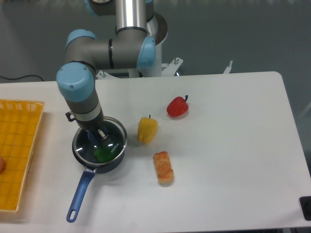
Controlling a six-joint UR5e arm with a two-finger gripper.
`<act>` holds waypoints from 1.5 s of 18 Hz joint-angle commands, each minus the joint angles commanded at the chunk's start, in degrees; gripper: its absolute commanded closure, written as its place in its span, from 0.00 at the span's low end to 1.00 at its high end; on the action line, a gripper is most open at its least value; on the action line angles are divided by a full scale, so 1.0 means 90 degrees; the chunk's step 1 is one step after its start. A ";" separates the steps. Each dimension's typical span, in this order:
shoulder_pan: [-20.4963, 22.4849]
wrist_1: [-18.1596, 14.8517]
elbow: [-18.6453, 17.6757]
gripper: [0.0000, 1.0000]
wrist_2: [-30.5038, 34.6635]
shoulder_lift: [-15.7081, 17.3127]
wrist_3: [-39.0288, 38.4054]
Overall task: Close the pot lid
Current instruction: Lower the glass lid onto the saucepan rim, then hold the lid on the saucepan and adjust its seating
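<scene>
The dark pot (86, 156) with its long blue handle (80, 192) sits at the table's left centre, with a green item (102, 154) inside. The glass lid (101, 141) with a silver rim hangs just over the pot's mouth, nearly lined up with it and reaching slightly past its right edge. I cannot tell whether the lid touches the pot's rim. My gripper (95, 135) points straight down and is shut on the lid's blue knob, which is mostly hidden by the fingers.
A yellow pepper (147, 129) stands just right of the pot. A red pepper (177, 107) lies farther back right, and a piece of bread (164, 168) lies in front. A yellow basket (18, 145) fills the left edge.
</scene>
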 joint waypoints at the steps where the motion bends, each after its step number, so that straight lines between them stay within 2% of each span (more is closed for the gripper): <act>1: -0.0010 0.0000 0.0000 0.45 0.0000 -0.0010 0.0000; 27: -0.0078 0.0049 0.0020 0.45 0.0010 -0.0225 -0.0186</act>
